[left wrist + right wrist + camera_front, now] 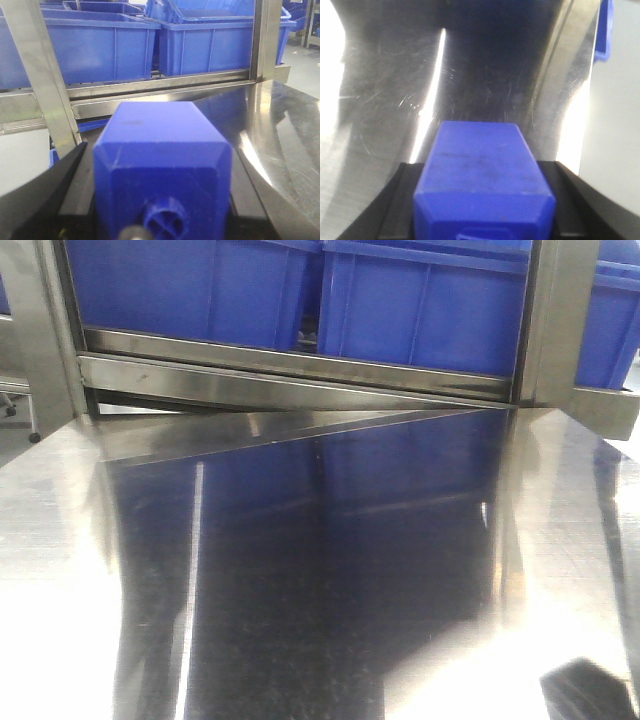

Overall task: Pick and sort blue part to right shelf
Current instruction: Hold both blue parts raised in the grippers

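Steel shelf (300, 375) holding blue bins (420, 310)

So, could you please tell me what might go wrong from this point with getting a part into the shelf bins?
In the left wrist view, the steel post and front rail stand in front of the blue bins, so a low reach could clip them. The steel table mirrors the bins in blue and throws glare, which might mislead detection of a blue part.
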Controlling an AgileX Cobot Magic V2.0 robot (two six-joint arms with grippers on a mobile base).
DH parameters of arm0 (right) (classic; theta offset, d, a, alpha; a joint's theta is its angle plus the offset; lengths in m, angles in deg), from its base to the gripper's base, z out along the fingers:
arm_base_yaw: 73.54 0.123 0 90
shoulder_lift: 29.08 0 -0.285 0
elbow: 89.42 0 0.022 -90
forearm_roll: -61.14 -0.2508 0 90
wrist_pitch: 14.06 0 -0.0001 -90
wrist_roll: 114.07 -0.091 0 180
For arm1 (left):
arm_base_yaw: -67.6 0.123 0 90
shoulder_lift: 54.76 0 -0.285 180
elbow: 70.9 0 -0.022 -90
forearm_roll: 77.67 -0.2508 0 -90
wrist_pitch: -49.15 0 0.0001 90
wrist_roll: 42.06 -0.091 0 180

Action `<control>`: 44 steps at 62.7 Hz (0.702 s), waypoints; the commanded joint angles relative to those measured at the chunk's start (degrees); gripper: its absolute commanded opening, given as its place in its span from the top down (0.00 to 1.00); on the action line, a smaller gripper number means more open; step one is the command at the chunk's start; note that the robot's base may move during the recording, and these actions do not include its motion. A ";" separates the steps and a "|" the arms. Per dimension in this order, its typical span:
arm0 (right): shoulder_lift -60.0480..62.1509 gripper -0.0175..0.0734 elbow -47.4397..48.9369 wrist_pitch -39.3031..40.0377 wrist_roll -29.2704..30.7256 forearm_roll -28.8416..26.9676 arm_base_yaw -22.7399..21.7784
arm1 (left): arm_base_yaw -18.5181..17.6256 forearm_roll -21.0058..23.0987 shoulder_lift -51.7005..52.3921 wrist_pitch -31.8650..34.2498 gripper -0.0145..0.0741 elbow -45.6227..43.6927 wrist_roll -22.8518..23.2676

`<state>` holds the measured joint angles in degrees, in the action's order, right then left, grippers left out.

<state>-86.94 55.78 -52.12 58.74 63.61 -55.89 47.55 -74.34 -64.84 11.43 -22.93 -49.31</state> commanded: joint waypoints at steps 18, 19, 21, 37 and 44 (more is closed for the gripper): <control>27.49 0.52 -11.79 9.48 3.59 0.86 0.01 | -0.33 0.75 -0.75 5.97 0.52 -1.39 0.56; 28.45 0.52 -11.86 9.47 3.87 0.86 0.01 | -0.33 0.75 -0.75 5.97 0.52 -1.39 0.56; 30.40 0.52 -11.92 9.42 4.45 0.86 0.01 | -0.33 0.75 -0.75 5.97 0.52 -1.39 0.56; 44.42 0.52 -11.75 9.27 5.09 0.86 0.01 | -0.33 0.75 -0.75 5.97 0.52 -1.39 0.56; 48.33 0.52 -11.32 9.27 5.09 0.86 0.01 | -0.33 0.75 -0.75 5.97 0.52 -1.39 0.56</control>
<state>-40.06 42.23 -48.08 63.12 63.61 -55.89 47.55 -74.22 -64.84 11.61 -22.93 -49.18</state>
